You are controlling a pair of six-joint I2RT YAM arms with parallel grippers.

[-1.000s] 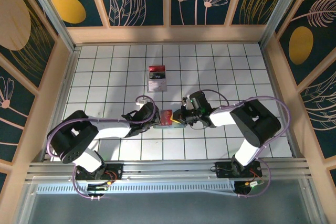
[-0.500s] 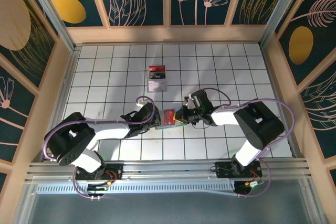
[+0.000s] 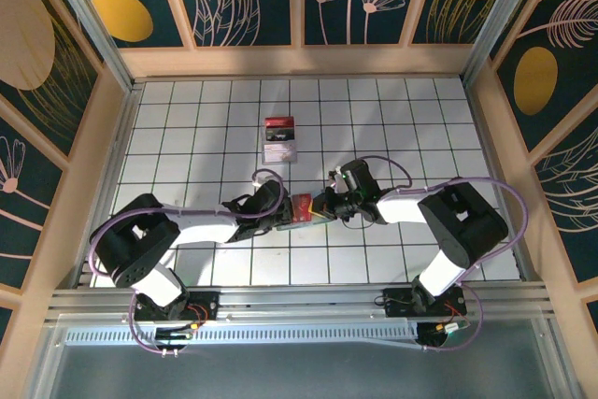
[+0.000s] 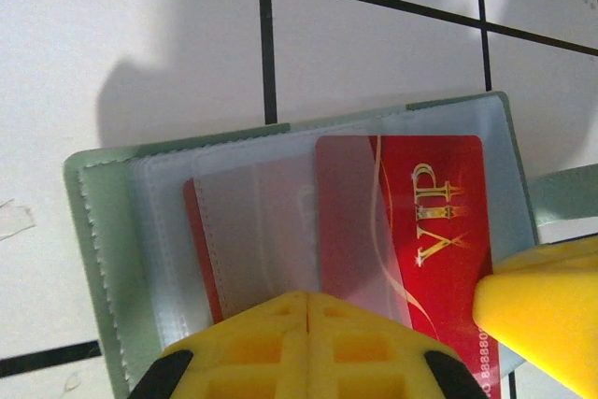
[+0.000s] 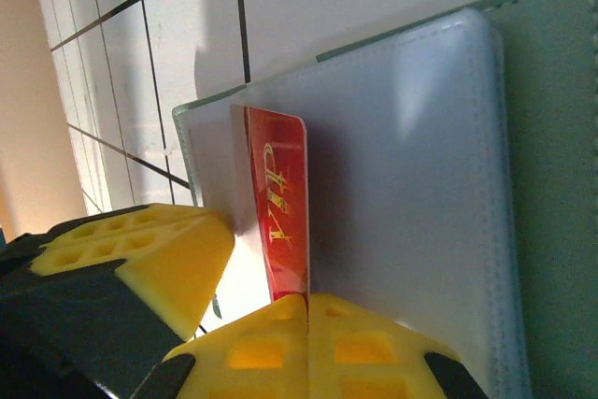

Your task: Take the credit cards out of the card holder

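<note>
Pale green card holder [image 4: 98, 231]: is lying open and flat on the white tiled desk [image 3: 187, 128], toward the near edge and about midway between the left and right edges, with a claw on either side.
Clear sleeves [image 4: 262, 203]: are lining the open leaf. More red is showing under the frosted plastic further in, and I cannot tell whether that is a second card.
Red card [image 4: 439, 221]: lettered VIP in gold, is sticking partway out of its sleeve toward the right claw.
Left claw [image 4: 308, 310]: its yellow fingers are pressing together on the holder's edge, apparently pinning the leaf and sleeves.
Right claw [image 5: 306, 310]: its fingers are clamping together on the end of the red card, which is showing edge-on here.
Red-topped block [image 3: 279, 140]: is sitting well apart, nearer the far edge.
Step in hand: judging by the grips, one claw is anchoring the holder while the other is working the card out.
Next move: is calling for a straight, low pull along the sleeve's mouth, away from the anchoring claw, without dragging the soft holder along. The card would then be going down on bare desk.
</note>
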